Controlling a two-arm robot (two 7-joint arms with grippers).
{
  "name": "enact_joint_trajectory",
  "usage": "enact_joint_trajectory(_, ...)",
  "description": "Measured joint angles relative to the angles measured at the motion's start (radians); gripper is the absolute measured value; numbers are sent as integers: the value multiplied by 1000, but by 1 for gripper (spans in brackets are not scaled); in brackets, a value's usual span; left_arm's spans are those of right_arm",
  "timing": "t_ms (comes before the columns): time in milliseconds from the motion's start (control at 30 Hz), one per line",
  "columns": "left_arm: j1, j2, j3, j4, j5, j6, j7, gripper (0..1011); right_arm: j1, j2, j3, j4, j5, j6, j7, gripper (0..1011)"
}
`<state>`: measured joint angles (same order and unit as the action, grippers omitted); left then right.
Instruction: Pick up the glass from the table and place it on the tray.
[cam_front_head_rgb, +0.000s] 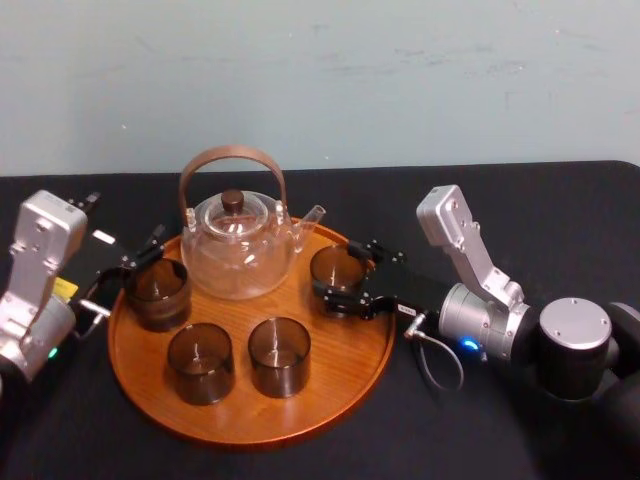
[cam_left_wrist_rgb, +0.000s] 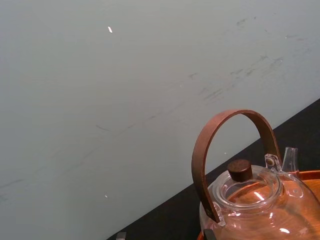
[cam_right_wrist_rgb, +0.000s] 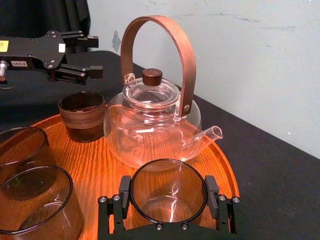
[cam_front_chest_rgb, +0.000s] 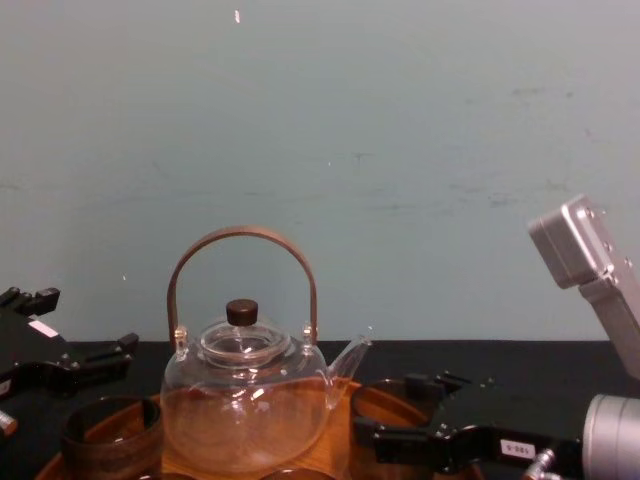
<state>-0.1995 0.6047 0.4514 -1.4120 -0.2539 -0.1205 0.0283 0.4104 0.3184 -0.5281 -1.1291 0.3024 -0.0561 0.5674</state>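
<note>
As the right wrist view makes plain, the right end effector (cam_right_wrist_rgb: 168, 187) pinches glass (cam_right_wrist_rgb: 168, 212) on tray (cam_right_wrist_rgb: 100, 165).

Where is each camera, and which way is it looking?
Head: up high, looking down at the tray, teapot, left gripper and right gripper.
Chest: low, looking forward to the wall; both grippers at its lower sides.
Left wrist: on the left arm, facing teapot and wall.
Right wrist: on the right arm, over its gripper shut on a glass.
Shared: every view has the teapot.
</note>
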Motion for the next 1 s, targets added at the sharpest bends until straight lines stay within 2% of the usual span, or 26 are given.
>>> enact_joint_trajectory(267, 0, 0, 0, 0, 0, 0, 0, 1001, 0, 1, 0, 0, 2, 0, 2, 904)
enact_joint_trajectory(433, 0, 0, 0, 0, 0, 0, 0, 1001, 0, 1, 1, 0, 4, 0, 4, 1002)
enact_joint_trajectory(733, 0, 0, 0, 0, 0, 0, 0, 1001, -3, 1, 5, -3, 7, -4, 6, 1003)
enact_joint_trajectory(1000, 0, 0, 0, 0, 0, 0, 0, 1001, -33, 27, 39, -77, 13, -34, -12, 1002)
